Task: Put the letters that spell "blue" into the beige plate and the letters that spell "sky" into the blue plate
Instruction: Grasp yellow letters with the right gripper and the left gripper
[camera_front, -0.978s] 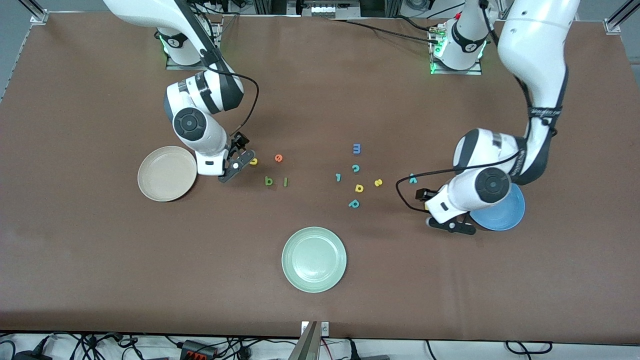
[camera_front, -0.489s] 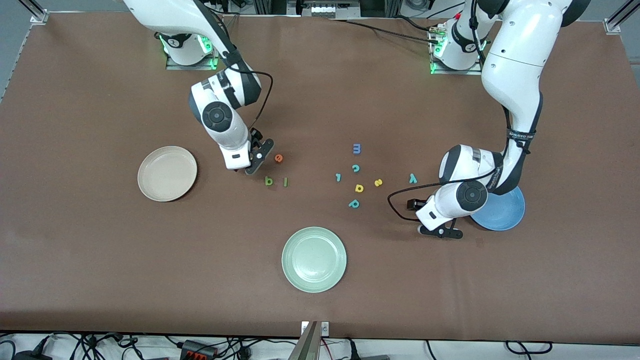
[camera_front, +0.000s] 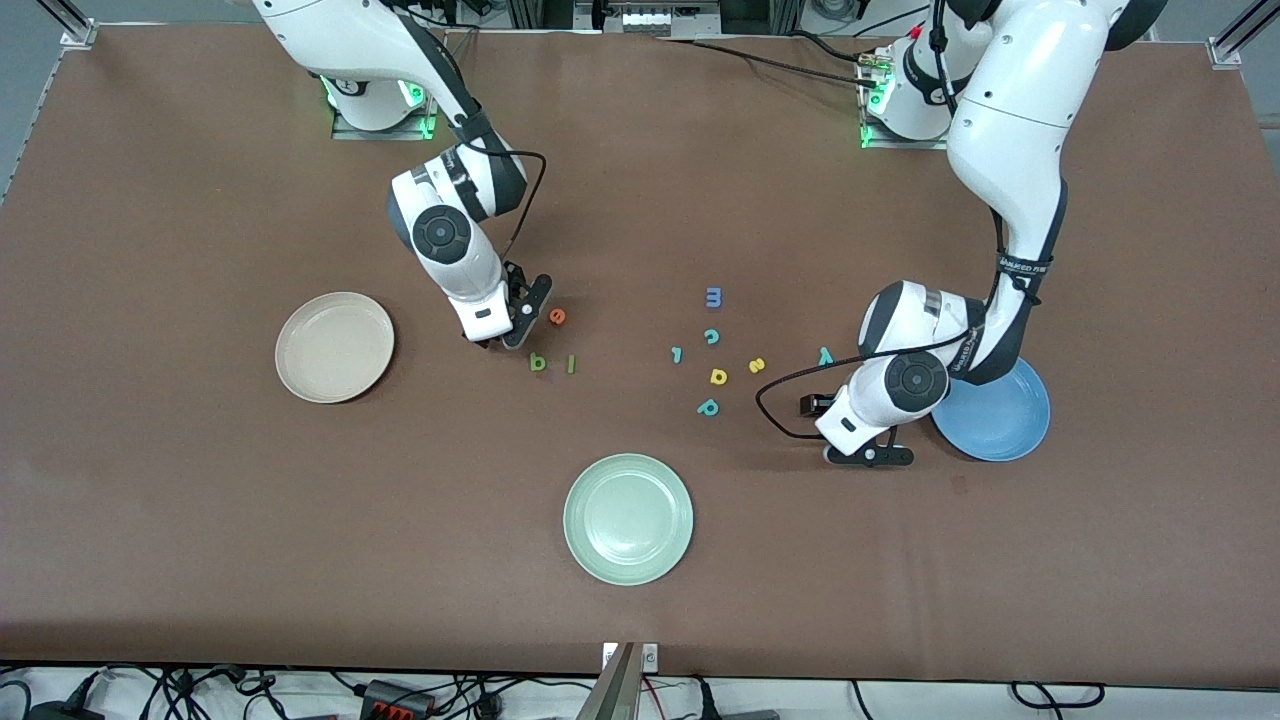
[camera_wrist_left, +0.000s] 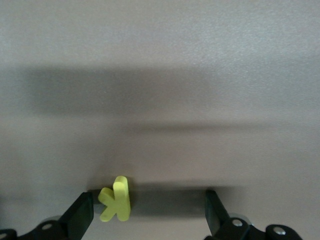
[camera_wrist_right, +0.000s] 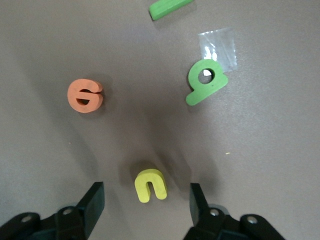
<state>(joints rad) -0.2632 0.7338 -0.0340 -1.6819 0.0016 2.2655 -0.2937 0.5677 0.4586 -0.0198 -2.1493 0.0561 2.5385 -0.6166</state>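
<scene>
My right gripper (camera_front: 518, 322) is low over the table with its fingers open on either side of the yellow u (camera_wrist_right: 150, 185), not touching it. The orange e (camera_front: 558, 316), dark green b (camera_front: 538, 362) and green l (camera_front: 571, 364) lie close by, and the beige plate (camera_front: 334, 347) sits toward the right arm's end. My left gripper (camera_front: 870, 456) is down beside the blue plate (camera_front: 1000, 415), open, with the yellow k (camera_wrist_left: 116, 200) against one finger (camera_wrist_left: 80, 216). The teal y (camera_front: 826, 355) and yellow s (camera_front: 757, 365) lie near it.
A pale green plate (camera_front: 628, 518) sits nearest the front camera. Spare letters cluster mid-table: blue m (camera_front: 713, 297), teal c (camera_front: 711, 336), teal l (camera_front: 677, 354), yellow d-like letter (camera_front: 718, 376), teal p (camera_front: 708, 407). A clear plastic scrap (camera_wrist_right: 217, 47) lies by the b.
My right gripper moved from beside the beige plate to over the u, and its fingers narrowed. My left gripper shifted away from the blue plate toward mid-table.
</scene>
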